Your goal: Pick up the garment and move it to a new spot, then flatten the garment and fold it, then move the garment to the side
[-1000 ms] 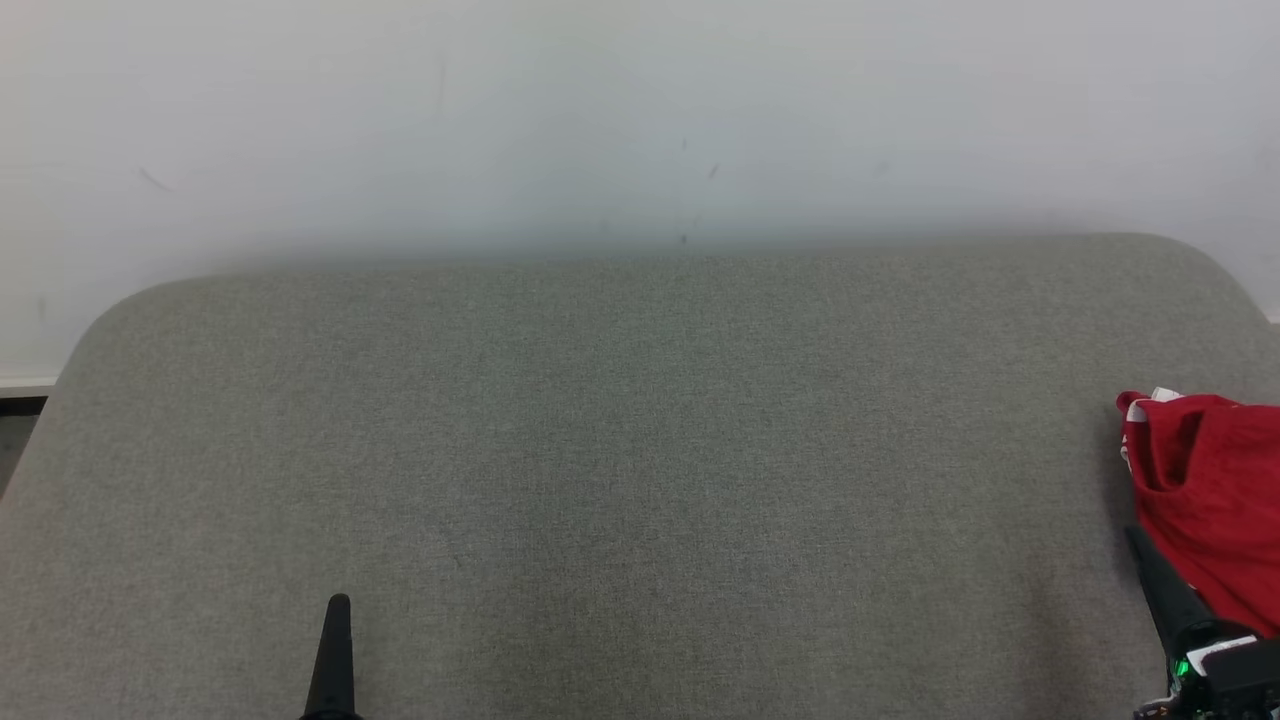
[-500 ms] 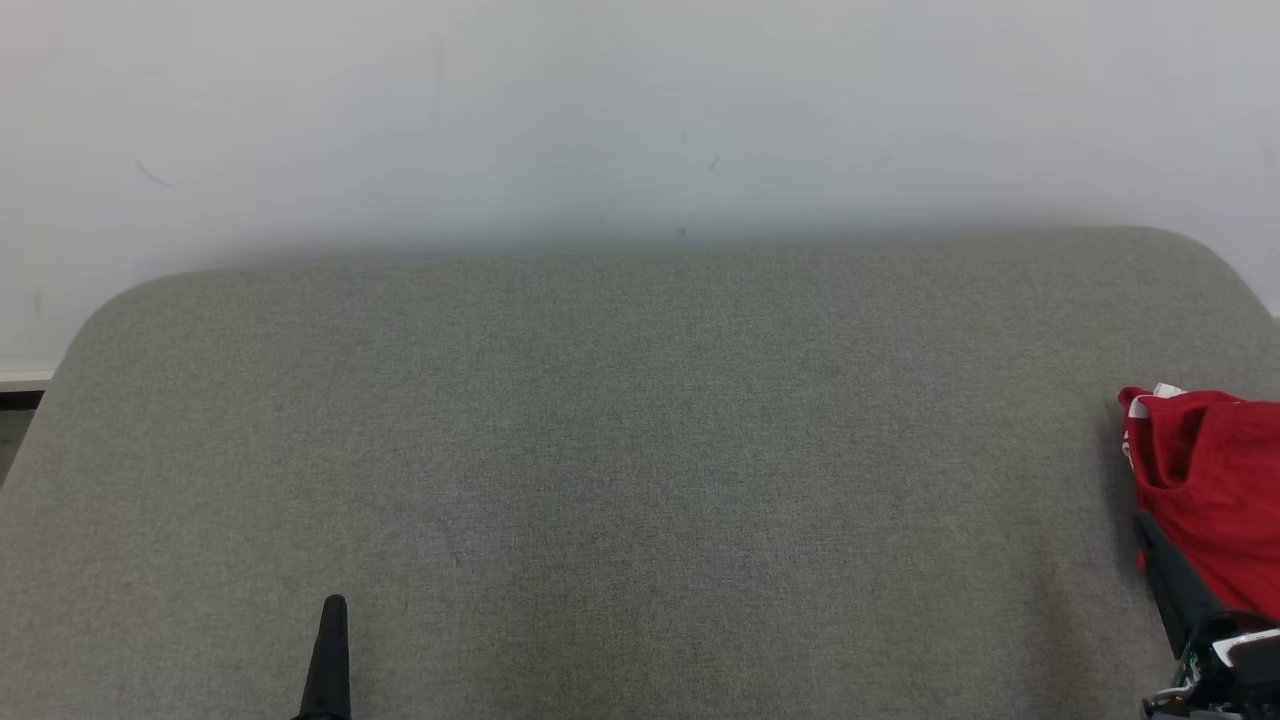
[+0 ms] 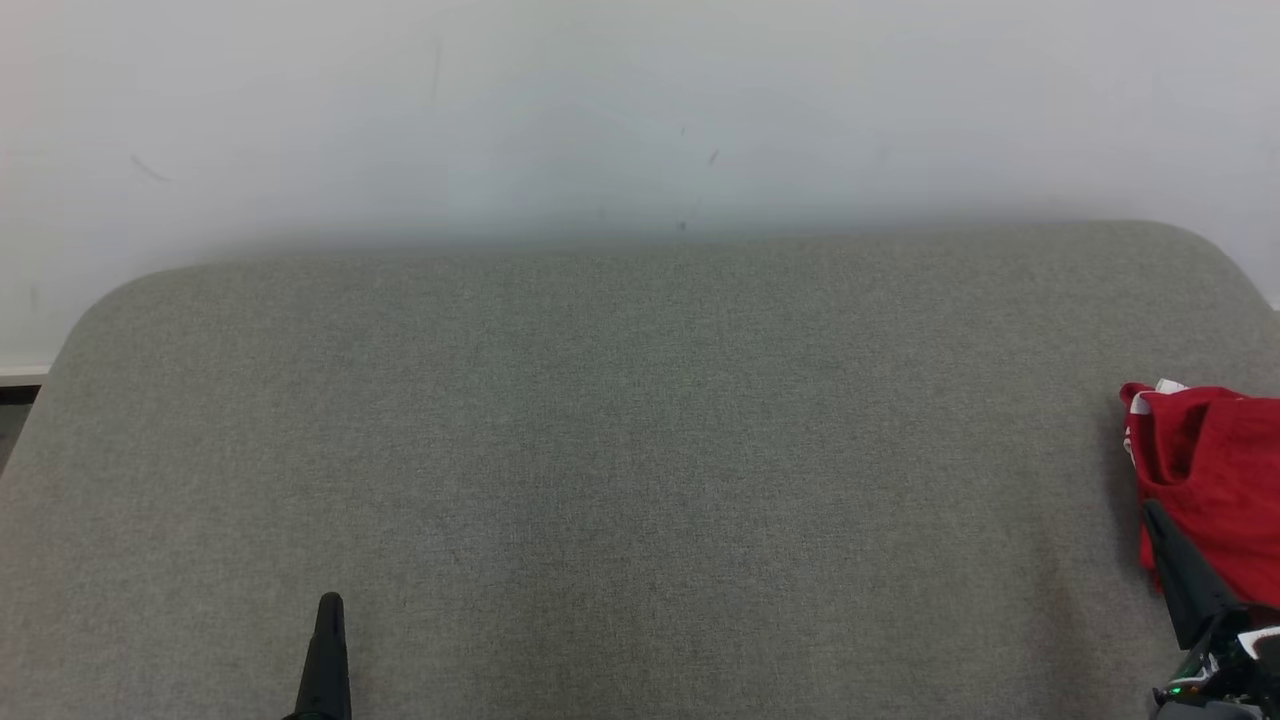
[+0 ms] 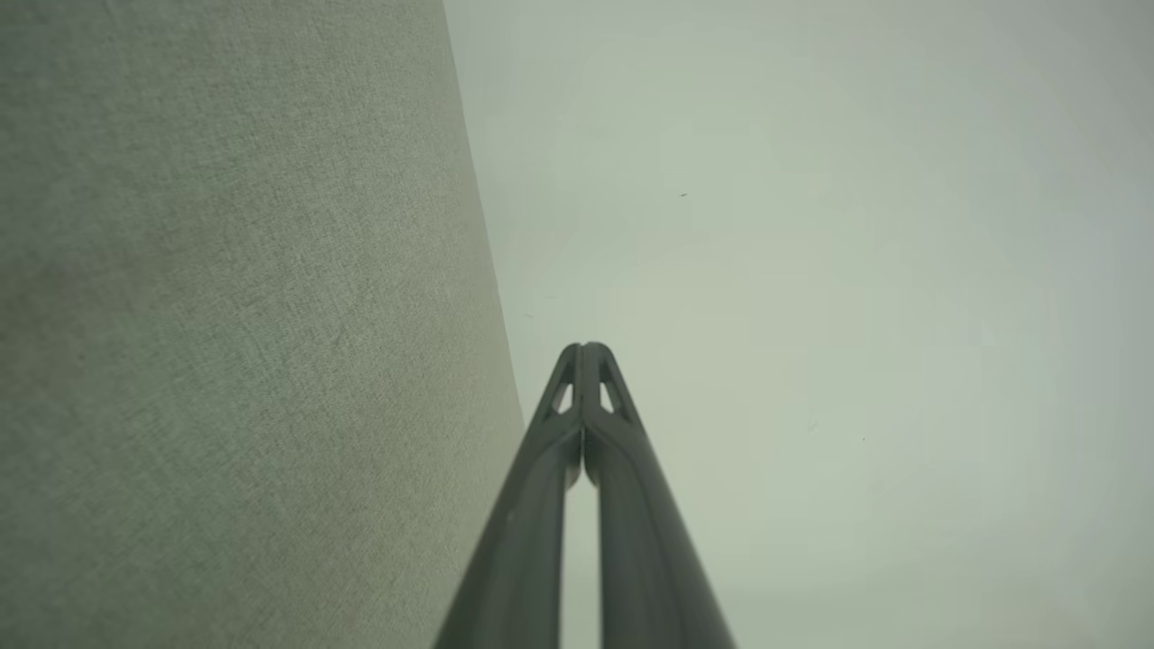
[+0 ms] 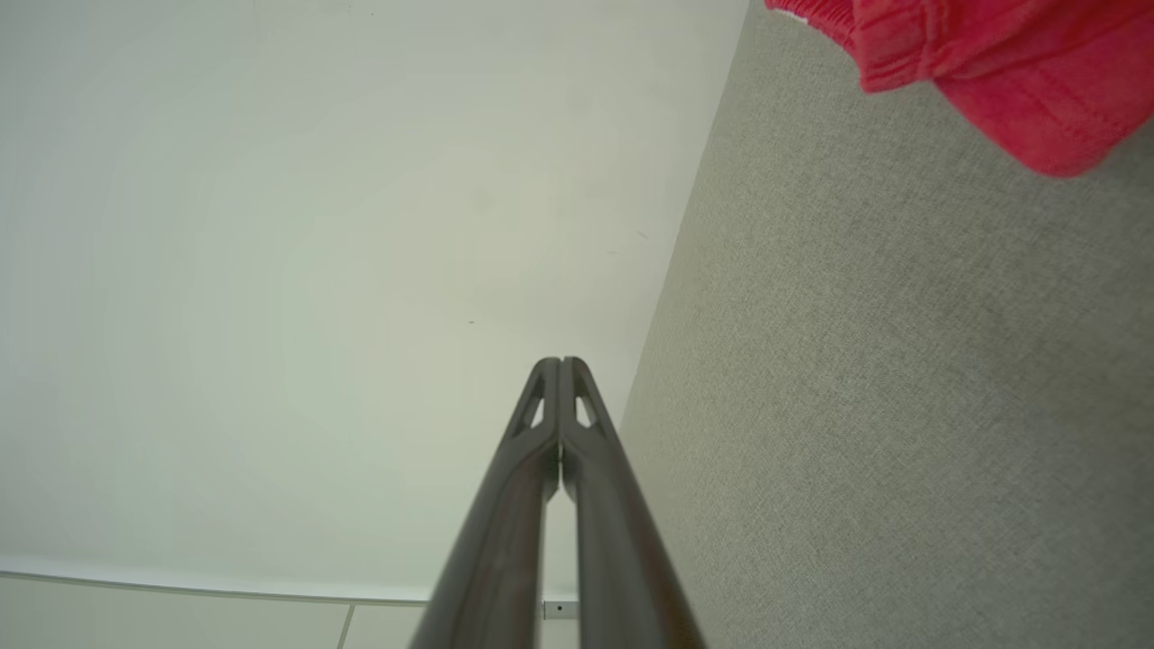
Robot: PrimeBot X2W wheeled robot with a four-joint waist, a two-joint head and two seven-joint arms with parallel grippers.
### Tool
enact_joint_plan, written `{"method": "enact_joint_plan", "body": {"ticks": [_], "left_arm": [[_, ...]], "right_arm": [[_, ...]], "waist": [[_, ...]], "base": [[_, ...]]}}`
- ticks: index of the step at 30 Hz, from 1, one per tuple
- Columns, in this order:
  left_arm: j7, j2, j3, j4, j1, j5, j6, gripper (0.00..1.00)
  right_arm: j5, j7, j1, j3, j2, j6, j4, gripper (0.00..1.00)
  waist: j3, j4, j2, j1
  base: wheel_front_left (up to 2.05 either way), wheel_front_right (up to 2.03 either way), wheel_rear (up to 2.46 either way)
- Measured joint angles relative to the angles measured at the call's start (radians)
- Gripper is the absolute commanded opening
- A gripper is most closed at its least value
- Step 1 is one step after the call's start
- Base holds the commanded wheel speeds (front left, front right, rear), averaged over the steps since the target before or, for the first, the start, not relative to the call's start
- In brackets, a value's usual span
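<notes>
1. Wall (image 3: 640, 100): pale grey-white, plain and matt, standing behind the whole work area. It carries a few small dark specks (image 3: 712, 158) near the middle and a faint scratch at upper left.
2. Grey woven-fabric pad (image 3: 640, 450): broad, flat, with rounded far corners, its far edge running along the wall. The weave is even, and open cloth stretches from the left gripper across to the garment.
3. Red knit garment (image 3: 1215, 470): bunched in a heap on the pad's far right, cut off by the edge of the head view. A bit of white shows at its top. The right wrist view has it in the upper right corner (image 5: 992, 72), with a stitched hem lying on the grey cloth.
4. Right gripper (image 3: 1152, 510): long dark fingers at lower right. In the head view they overlap the garment's lower left edge, and contact cannot be told. Its own camera shows the tips (image 5: 559, 362) pressed together on nothing, apart from the red cloth.
5. Left gripper (image 3: 329, 602): dark fingers at lower left, over the pad and well apart from the garment. The tips (image 4: 586, 347) are closed against each other and empty.
6. White skirting strip (image 3: 20, 373): at the wall's foot, far left, with dark floor (image 3: 12, 430) just below it.
</notes>
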Motion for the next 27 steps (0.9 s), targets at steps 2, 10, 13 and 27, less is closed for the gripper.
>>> {"method": "enact_joint_plan", "body": {"ticks": [2, 10, 13, 27], "left_arm": [[0.0, -0.002, 0.002, -0.002, 0.001, -0.011, -0.001, 0.0], [0.0, -0.011, 0.011, -0.012, 0.005, -0.063, -0.017, 0.0], [0.0, -0.014, 0.014, -0.015, 0.007, -0.077, -0.019, 0.0], [0.001, -0.016, 0.016, -0.018, 0.011, -0.09, -0.024, 0.0]], "right_arm": [[0.011, 0.002, -0.003, -0.002, 0.0, 0.0, 0.002, 0.0], [0.072, 0.027, -0.016, -0.014, -0.001, 0.0, 0.009, 0.0], [0.092, 0.033, -0.017, -0.018, -0.001, 0.0, 0.011, 0.0], [0.107, 0.037, -0.019, -0.021, -0.001, 0.0, 0.013, 0.0]], "waist": [[0.001, 0.0, 0.0, 0.0], [0.007, -0.001, 0.0, 0.0], [0.009, -0.001, 0.0, 0.0], [0.01, -0.001, 0.0, -0.0002]], "base": [[0.0, 0.0, 0.0], [0.0, 0.0, 0.0], [0.0, 0.0, 0.0], [0.0, 0.0, 0.0]]}}
